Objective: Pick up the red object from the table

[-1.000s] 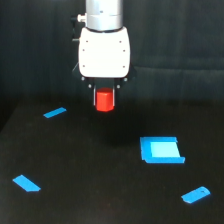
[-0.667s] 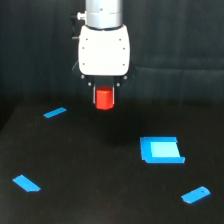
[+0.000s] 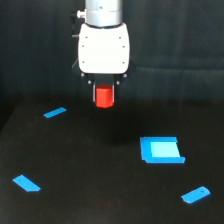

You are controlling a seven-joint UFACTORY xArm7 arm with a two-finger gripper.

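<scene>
The red object (image 3: 104,97) is a small, stubby block, bright red-orange and plain, with no shine. It is narrower than the white head above it. It hangs in the air, up off the black desk (image 3: 90,185), under the middle of the arm and toward the far side of the scene. The pincer (image 3: 104,96) is closed on it, with a thin dark finger pressed on each side, so only the front of the block shows.

Going from left to right on the desk: a flat blue piece (image 3: 26,183) lies near, at the left. A thin blue strip (image 3: 54,112) lies farther back, to the left of the block. A bigger blue square piece (image 3: 161,150) sits to the right. A small rounded blue piece (image 3: 196,194) lies near, at the far right. All four lie well apart from each other.

Compared with a second ago, the block is still held the same way, and the arm and block have risen a little. The blue pieces have not moved.
</scene>
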